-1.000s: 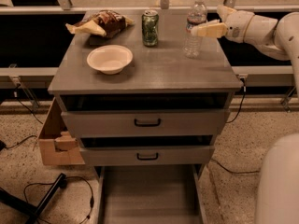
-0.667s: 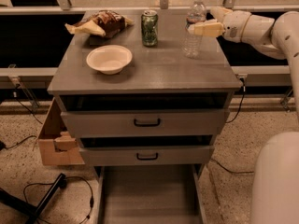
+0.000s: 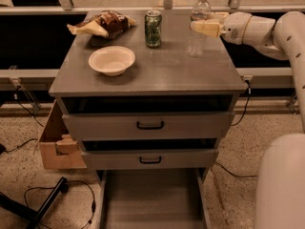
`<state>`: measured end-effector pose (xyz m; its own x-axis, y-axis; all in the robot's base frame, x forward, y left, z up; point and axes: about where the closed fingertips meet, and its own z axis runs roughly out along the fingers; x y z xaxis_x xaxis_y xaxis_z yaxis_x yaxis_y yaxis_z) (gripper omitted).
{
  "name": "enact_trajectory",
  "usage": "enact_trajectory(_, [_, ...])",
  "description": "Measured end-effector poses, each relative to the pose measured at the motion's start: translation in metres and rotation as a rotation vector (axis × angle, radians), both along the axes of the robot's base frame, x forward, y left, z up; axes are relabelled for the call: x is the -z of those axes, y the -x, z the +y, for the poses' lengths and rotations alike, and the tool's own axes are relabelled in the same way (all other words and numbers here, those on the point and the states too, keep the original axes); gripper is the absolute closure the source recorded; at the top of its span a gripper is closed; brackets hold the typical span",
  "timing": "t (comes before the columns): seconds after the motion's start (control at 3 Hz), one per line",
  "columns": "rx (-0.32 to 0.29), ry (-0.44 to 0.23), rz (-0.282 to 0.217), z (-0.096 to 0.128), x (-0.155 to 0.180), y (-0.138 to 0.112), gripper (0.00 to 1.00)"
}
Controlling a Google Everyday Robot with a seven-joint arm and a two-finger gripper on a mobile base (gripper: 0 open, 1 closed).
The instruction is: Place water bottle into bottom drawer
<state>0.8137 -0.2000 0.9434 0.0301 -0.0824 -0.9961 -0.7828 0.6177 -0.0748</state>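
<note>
The water bottle, clear with a white cap, stands upright at the back right of the grey cabinet top. My gripper reaches in from the right at the bottle's label height. One cream finger lies across the bottle's front and the other shows behind it, so the gripper is closing on the bottle. The bottle's base still rests on the top. The bottom drawer is pulled out at floor level, a long flat grey tray with nothing in it.
A green can stands left of the bottle. A white bowl and a snack bag sit further left. Two upper drawers with black handles are slightly ajar. A cardboard box and cables lie on the floor to the left.
The gripper and bottle stay at nearly the same spot on the cabinet top. No clear lift or shift shows.
</note>
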Motion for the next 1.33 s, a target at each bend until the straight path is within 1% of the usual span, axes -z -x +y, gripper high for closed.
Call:
enact_trajectory(0.33, [-0.001,0.029,0.001,0.004,-0.006,0.011,0.85])
enact_trajectory(0.67, [0.005,0.099,-0.007,0.005,-0.026,0.031,1.0])
enact_trajectory(1.0, [0.031,0.178,-0.035,-0.002,-0.068,0.07,1.0])
enact_trajectory(1.33, [0.088,0.223,-0.095,-0.011,-0.113,0.123,1.0])
